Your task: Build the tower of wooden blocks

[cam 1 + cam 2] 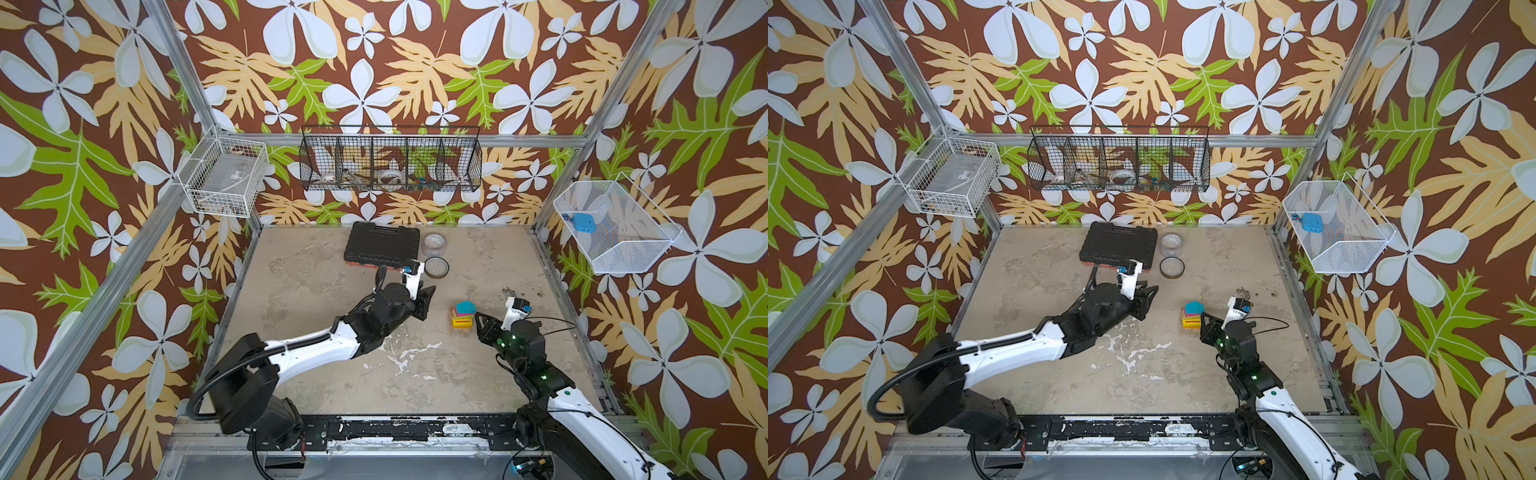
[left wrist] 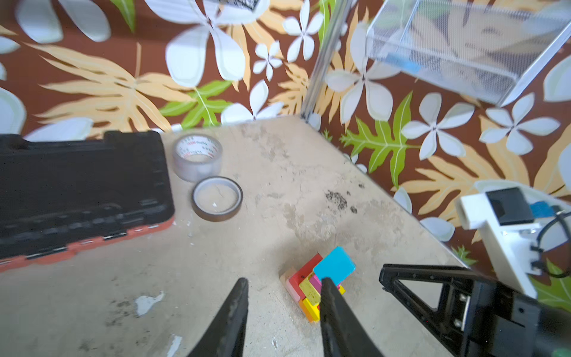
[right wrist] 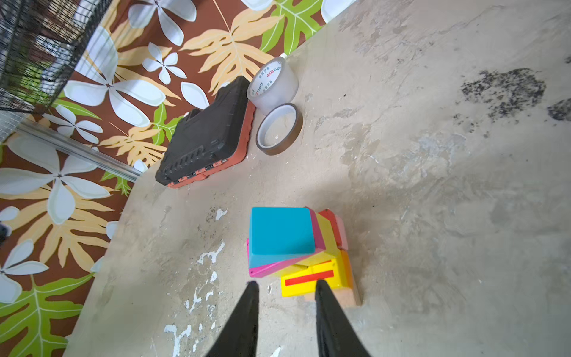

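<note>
Toward the back left of the table (image 1: 299,332) lies a black case (image 1: 376,245), no part of the job. Next comes the left gripper (image 1: 427,300), hovering above the table with its jaws parted and nothing between them, a clear gap away from the stack. Behind it lie two tape rolls (image 1: 436,266), also idle. To the right of middle stands the tower (image 1: 462,316): in the right wrist view it rises from a plain wood base through a yellow brick with a red stripe and a magenta slab to a teal block (image 3: 279,231) on top, the layers turned somewhat askew from one another. Just beside it on the right is the right gripper (image 3: 286,283), jaws likewise apart and empty, tips close to the striped brick. No loose blocks show on the table, so the stacking looks finished or nearly so. What seems left is clearing both arms without nudging the skewed layers.
</note>
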Robot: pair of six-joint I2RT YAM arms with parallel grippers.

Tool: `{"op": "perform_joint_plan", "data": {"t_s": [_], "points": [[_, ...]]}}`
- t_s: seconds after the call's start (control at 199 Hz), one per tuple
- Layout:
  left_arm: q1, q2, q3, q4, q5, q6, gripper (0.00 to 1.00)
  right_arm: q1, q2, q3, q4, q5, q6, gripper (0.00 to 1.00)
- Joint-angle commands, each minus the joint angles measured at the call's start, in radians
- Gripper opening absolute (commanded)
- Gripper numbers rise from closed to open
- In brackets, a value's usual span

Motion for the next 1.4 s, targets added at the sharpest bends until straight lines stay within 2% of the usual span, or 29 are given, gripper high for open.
{"op": "perform_joint_plan", "data": {"t_s": [0.0,0.105,0.17,0.251,0.301,0.346,0.486,0.536,0.632,0.682,0.777,0.832,0.887,0.933,1.008,1.213,1.394], "points": [[0.002,-0.139,-0.089,0.034,-0.154,-0.016,0.43,0.001,-0.079,0.011,-0.088,0.051,0.029,0.34],[0.02,-0.306,-0.194,0.007,-0.289,-0.035,0.51,0.0,-0.171,0.055,-0.19,0.096,0.035,0.4],[0.055,-0.405,-0.258,-0.021,-0.383,-0.069,0.67,0.0,-0.209,0.096,-0.233,0.131,0.023,0.49],[0.127,-0.516,-0.337,-0.045,-0.492,-0.11,0.98,0.0,-0.215,0.175,-0.258,0.215,0.0,0.74],[0.171,-0.573,-0.391,-0.027,-0.545,-0.09,1.0,0.001,-0.188,0.25,-0.275,0.269,-0.039,0.9],[0.212,-0.612,-0.439,0.016,-0.554,-0.023,1.0,0.001,-0.148,0.317,-0.278,0.333,-0.084,1.0],[0.35,-0.657,-0.529,0.099,-0.483,0.181,1.0,-0.001,0.033,0.51,-0.255,0.536,-0.242,1.0],[0.407,-0.659,-0.564,0.149,-0.476,0.221,1.0,-0.004,0.097,0.507,-0.145,0.589,-0.328,1.0],[0.539,-0.657,-0.621,0.205,-0.458,0.208,1.0,-0.03,0.224,0.484,0.076,0.639,-0.519,1.0],[0.622,-0.642,-0.66,0.257,-0.423,0.204,1.0,-0.098,0.295,0.491,0.121,0.589,-0.528,1.0],[0.772,-0.572,-0.731,0.353,-0.358,0.142,1.0,-0.3,0.409,0.5,0.109,0.315,-0.464,0.99],[0.832,-0.519,-0.779,0.432,-0.316,0.109,1.0,-0.348,0.464,0.476,0.127,0.29,-0.491,0.98],[0.857,-0.475,-0.816,0.508,-0.3,0.08,1.0,-0.352,0.498,0.442,0.157,0.332,-0.562,0.98],[0.86,-0.438,-0.837,0.579,-0.298,0.083,1.0,-0.35,0.51,0.41,0.172,0.373,-0.54,0.99],[0.861,-0.36,-0.839,0.656,-0.305,0.093,1.0,-0.351,0.509,0.332,0.273,0.339,-0.555,0.99],[0.862,-0.262,-0.798,0.682,-0.228,0.134,1.0,-0.35,0.518,0.202,0.418,0.44,-0.551,1.0],[0.861,-0.2,-0.764,0.703,-0.102,0.14,1.0,-0.349,0.601,0.061,0.636,0.408,-0.527,1.0]]}}
